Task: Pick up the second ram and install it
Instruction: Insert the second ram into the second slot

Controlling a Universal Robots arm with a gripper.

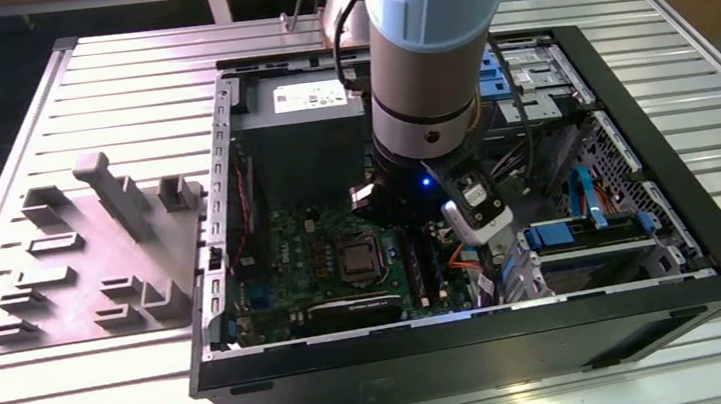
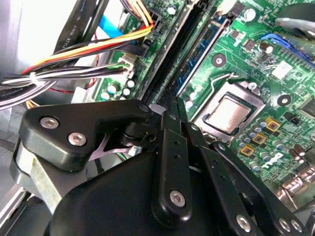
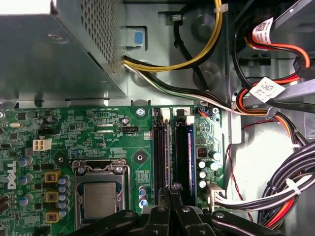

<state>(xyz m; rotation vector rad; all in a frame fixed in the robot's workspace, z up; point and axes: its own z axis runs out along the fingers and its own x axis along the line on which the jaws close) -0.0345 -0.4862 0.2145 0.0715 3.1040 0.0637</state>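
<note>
My gripper (image 1: 453, 248) reaches deep into the open computer case (image 1: 685, 228), over the black memory slots beside the processor socket (image 1: 358, 260). In both wrist views its fingertips stand pressed together, gripper (image 3: 172, 189) and gripper (image 2: 173, 105), beside a thin dark stick seen edge-on. I take this stick for the second ram (image 3: 169, 157). It runs in line with the slots on the green motherboard (image 3: 123, 147). From the fingertips the second ram (image 2: 165, 86) stretches away along the slots. How deep it sits in its slot is hidden by the fingers.
Bundled cables (image 3: 275, 187) lie close beside the slots. The power supply box (image 3: 49, 49) stands at the slots' far end. A drive bay with blue tabs (image 1: 579, 234) sits toward the exterior view's right. A grey moulded holder tray (image 1: 98, 260) lies on the slatted table outside the case.
</note>
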